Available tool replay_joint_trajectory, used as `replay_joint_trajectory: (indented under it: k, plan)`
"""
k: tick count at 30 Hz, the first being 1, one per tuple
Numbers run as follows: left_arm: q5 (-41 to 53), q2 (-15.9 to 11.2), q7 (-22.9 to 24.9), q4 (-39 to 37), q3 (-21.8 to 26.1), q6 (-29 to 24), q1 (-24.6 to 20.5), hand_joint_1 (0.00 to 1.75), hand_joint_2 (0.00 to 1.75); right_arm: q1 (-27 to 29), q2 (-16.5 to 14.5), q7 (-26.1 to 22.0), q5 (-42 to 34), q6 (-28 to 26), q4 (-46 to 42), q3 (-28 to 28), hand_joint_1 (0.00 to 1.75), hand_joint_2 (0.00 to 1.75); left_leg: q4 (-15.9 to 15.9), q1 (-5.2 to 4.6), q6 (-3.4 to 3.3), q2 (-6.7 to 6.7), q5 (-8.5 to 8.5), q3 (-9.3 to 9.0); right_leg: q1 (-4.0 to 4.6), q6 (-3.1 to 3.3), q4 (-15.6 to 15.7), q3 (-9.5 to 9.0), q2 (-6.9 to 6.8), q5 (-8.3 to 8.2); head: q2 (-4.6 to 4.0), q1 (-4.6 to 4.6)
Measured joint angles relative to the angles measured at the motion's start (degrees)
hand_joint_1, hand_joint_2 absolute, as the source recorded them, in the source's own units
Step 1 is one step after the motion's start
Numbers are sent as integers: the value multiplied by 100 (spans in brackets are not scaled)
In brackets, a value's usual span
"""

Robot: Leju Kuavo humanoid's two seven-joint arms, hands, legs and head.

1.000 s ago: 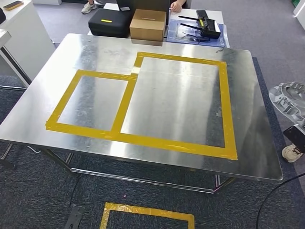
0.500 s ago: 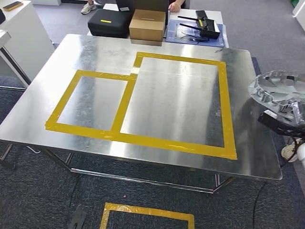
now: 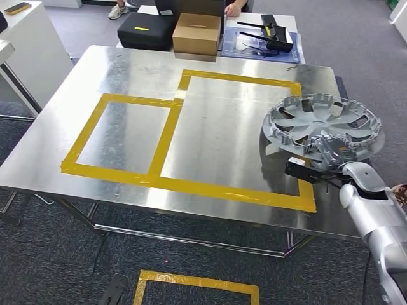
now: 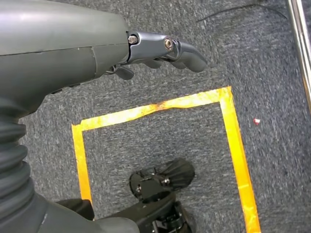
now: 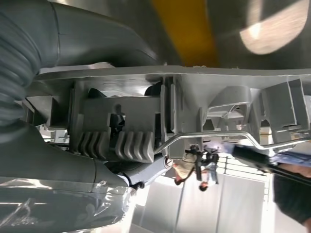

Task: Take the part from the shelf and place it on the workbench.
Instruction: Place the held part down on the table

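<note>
Silver part [image 3: 322,121] held flat by right hand [image 3: 331,154], above workbench [image 3: 120,67] right edge.
Needs lowering inside big yellow tape frame [image 3: 304,152]; left hand [image 4: 161,51] empty, down by floor.

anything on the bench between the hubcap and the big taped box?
Nothing visible. The right hand holds the silver plastic wheel cover over the right edge of the larger yellow-taped rectangle, and the bare metal workbench inside that tape has nothing on it. The brown cardboard box sits beyond the bench's far edge.
</note>
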State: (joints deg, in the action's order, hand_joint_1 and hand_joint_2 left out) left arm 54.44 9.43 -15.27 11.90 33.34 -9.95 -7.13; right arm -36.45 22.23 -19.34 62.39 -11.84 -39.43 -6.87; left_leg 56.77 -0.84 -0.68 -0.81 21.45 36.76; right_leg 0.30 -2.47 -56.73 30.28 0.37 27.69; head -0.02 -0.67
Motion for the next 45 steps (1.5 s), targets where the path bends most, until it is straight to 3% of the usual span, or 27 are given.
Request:
replay_joint_trajectory:
  k: [18, 35, 45]
  plan:
    - [120, 115, 8, -1, -128, 21, 31, 0, 175, -387, -972, -305, -56, 465, 46, -1466, 175, 175, -2, 16, 13, 2, -12, -15, 12, 16, 0, -10, 3, -10, 0, 0]
    - [79, 118, 3, 1, -125, -6, 38, 0, 175, -549, -1165, -487, -350, 678, 203, -1811, 175, 175, -1, 17, 14, 4, -13, -26, 12, 20, 0, -12, 6, -13, 0, 1]
    - [69, 84, -62, -1, -96, -47, 39, 0, 175, -411, -920, -483, -930, 544, 243, -1874, 175, 175, -1, 17, 14, 4, -13, -27, 11, 20, 1, -13, 3, -13, 0, 1]
